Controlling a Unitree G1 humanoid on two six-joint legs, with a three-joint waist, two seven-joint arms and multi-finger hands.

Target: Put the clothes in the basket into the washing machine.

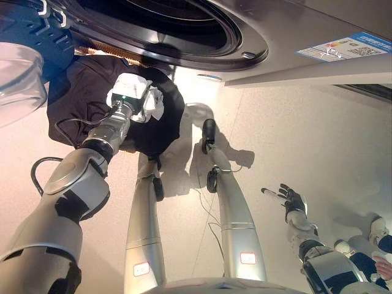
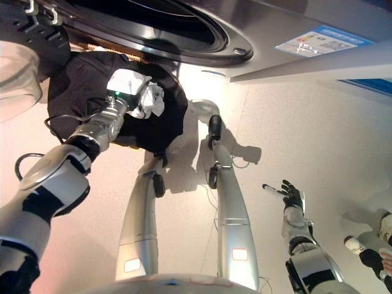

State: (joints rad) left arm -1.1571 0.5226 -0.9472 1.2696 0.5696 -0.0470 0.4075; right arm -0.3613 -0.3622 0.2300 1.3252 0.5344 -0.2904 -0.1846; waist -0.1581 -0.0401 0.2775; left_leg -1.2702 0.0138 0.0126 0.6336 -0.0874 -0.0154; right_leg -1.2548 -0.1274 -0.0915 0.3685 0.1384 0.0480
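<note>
A black garment (image 1: pixel 79 92) lies draped over the basket just below the washing machine's open drum (image 1: pixel 177 24). My left hand (image 1: pixel 152 103) is on its right side, fingers spread over the dark cloth. A strip of brown woven basket rim (image 1: pixel 107 50) shows behind the top of the garment, and the rest of the basket is hidden. My right hand (image 1: pixel 292 199) hangs low at the right over the floor, well away from the cloth, with its fingers spread and nothing in it.
The machine's round glass door (image 1: pixel 18 70) stands swung out at the far left. The grey machine front (image 1: pixel 306 30) fills the top. A person's shoes (image 1: pixel 378 229) show on the pale floor at the lower right.
</note>
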